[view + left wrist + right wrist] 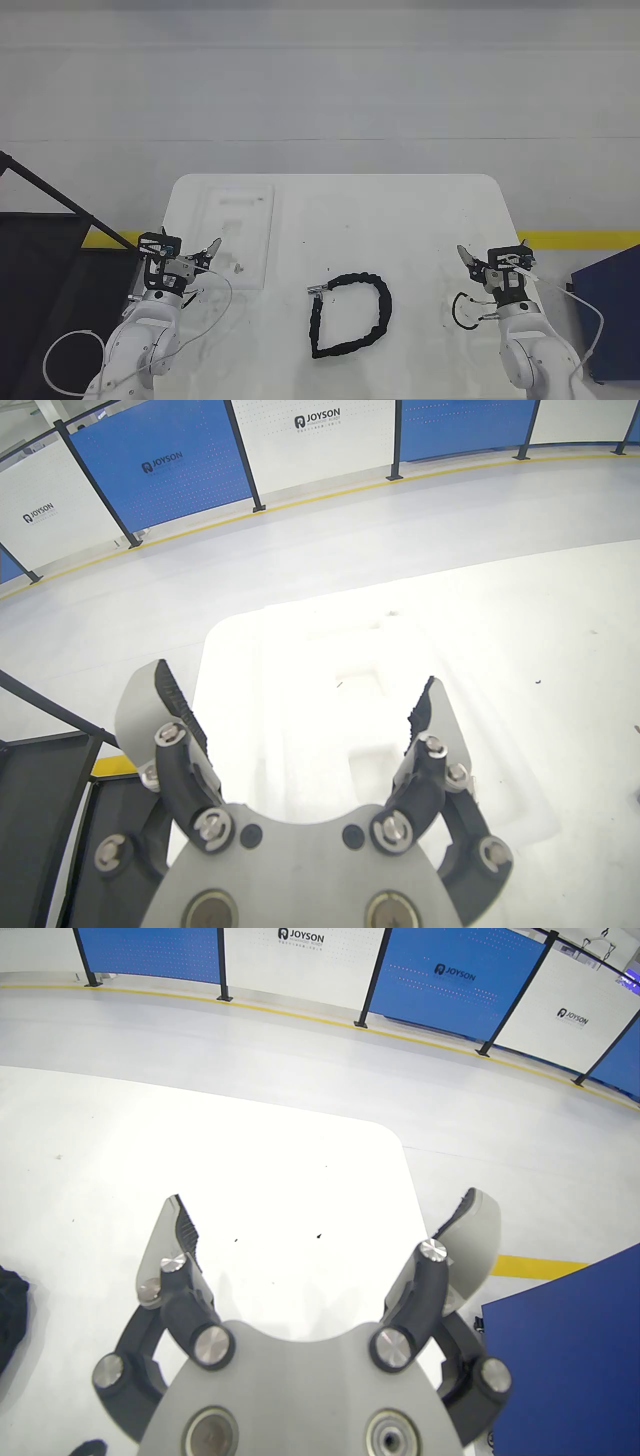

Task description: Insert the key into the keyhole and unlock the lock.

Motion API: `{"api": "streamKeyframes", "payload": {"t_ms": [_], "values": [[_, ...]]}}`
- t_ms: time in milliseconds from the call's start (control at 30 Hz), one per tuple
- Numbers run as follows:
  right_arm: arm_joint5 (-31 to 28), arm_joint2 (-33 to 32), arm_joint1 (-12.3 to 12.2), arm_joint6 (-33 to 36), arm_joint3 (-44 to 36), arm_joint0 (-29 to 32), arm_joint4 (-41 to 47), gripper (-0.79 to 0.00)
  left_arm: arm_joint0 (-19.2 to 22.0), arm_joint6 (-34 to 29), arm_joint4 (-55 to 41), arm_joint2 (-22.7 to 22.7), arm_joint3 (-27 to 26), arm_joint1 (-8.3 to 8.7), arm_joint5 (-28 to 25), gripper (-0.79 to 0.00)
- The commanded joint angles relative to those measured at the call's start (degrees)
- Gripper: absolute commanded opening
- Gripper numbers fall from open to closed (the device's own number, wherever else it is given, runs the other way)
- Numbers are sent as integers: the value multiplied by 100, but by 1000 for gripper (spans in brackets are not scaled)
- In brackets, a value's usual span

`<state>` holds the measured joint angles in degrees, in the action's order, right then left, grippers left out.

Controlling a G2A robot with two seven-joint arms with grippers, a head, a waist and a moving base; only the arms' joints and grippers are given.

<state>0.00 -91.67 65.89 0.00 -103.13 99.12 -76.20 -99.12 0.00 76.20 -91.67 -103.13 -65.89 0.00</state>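
Note:
A black fabric-sleeved chain lock (352, 314) lies in a D-shaped loop at the middle of the white table (420, 220). A small silvery metal piece (318, 290) sits at the loop's upper left end; I cannot tell whether it is the key. My left gripper (188, 250) (297, 700) is open near the table's left edge, over a white foam tray (380, 650), holding nothing. My right gripper (492, 252) (322, 1218) is open near the right edge with nothing in it. A black bit of the lock (12, 1308) shows beside it.
The white foam tray (236, 228) lies on the left part of the table. A dark blue box (612, 310) (565, 1353) stands off the table's right side. A black panel and rod (45, 200) stand off the left side.

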Motion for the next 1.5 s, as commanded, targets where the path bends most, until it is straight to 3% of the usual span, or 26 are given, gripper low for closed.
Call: {"api": "streamKeyframes", "payload": {"t_ms": [0, 333, 633, 833, 967, 1067, 1167, 1267, 1400, 1467], "values": [[0, 0, 0, 0, 0, 0, 0, 0, 0, 0, 0, 0, 0, 0, 0, 0], [0, 0, 0, 0, 0, 0, 0, 0, 21, -5, 108, -48, -16, 5, -2, 0], [0, 0, 0, 0, 0, 0, 0, 0, 41, -646, 1041, -290, -362, 107, -884, 0], [0, 0, 0, 0, 0, 0, 0, 0, 114, -2071, 610, -372, -891, 142, -1679, 0], [0, 0, 0, 0, 0, 0, 0, 0, 294, -3198, -485, -598, -1164, 163, -2121, 0], [0, 0, 0, 0, 0, 0, 0, 0, 455, -4119, -1372, -677, -1341, 171, -2108, 0], [0, 0, 0, 0, 0, 0, 0, 0, 711, -5237, -1600, -758, -1526, 205, -1800, 0], [0, 0, 0, 0, 0, 0, 0, 0, 1063, -6246, -1180, -534, -1565, 201, -838, 0], [0, 0, 0, 0, 0, 0, 0, 0, 1632, -7414, -2039, -124, -1452, 176, -425, 0], [0, 0, 0, 0, 0, 0, 0, 0, 1946, -7822, -2445, -27, -1424, 185, -506, 0]]}}
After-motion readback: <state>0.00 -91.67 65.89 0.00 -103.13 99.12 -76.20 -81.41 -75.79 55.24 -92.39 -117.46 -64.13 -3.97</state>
